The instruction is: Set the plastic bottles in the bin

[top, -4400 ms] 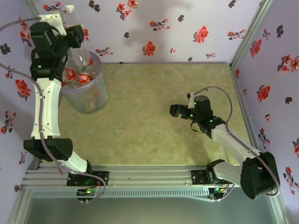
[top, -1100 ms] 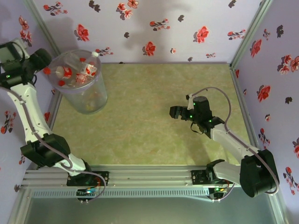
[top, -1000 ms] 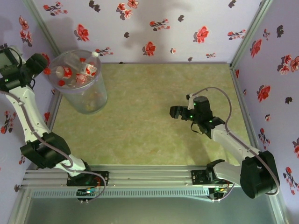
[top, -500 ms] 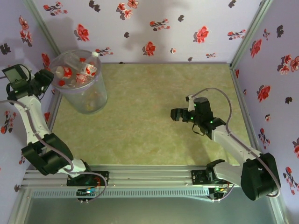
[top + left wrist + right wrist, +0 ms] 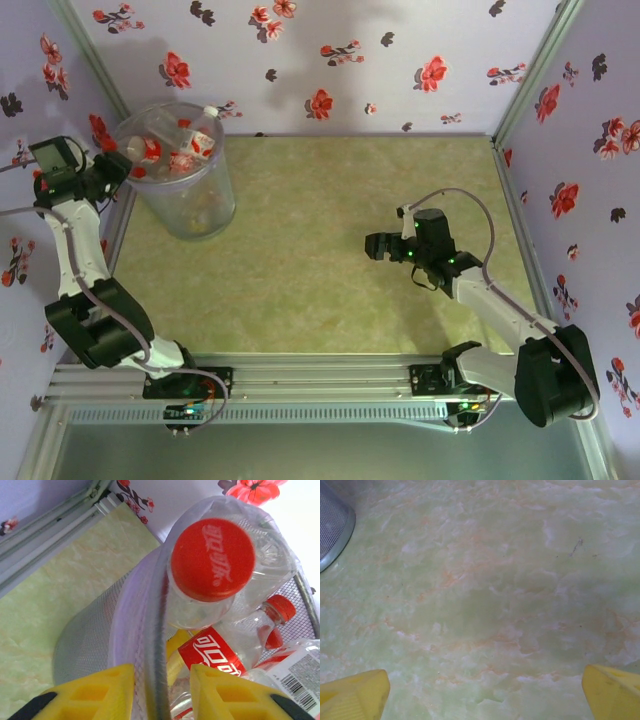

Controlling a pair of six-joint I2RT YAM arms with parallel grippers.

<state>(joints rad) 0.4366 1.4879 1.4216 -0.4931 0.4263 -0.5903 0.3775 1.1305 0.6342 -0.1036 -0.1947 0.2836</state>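
Observation:
The bin (image 5: 207,200), a translucent grey bucket, stands tilted at the far left corner with several plastic bottles (image 5: 180,150) inside. My left gripper (image 5: 118,170) is at its left rim. In the left wrist view the yellow fingers (image 5: 95,695) straddle the bin's rolled rim (image 5: 156,630), one outside and one inside, closing on the wall. Behind the rim lie a clear bottle with a red cap (image 5: 212,560), a red-labelled bottle (image 5: 210,652) and part of a yellow one (image 5: 175,655). My right gripper (image 5: 372,245) hovers open over the bare mat at mid right, holding nothing.
Floral walls close in the back and both sides. The green marbled mat (image 5: 330,200) covers the floor. The bin's lower edge (image 5: 332,525) shows at the top left of the right wrist view, far from the open right gripper (image 5: 485,695).
My left gripper came down from the left wall to the bin's rim and is closing on it. The bin has shifted and tilted slightly. The right arm has barely moved.

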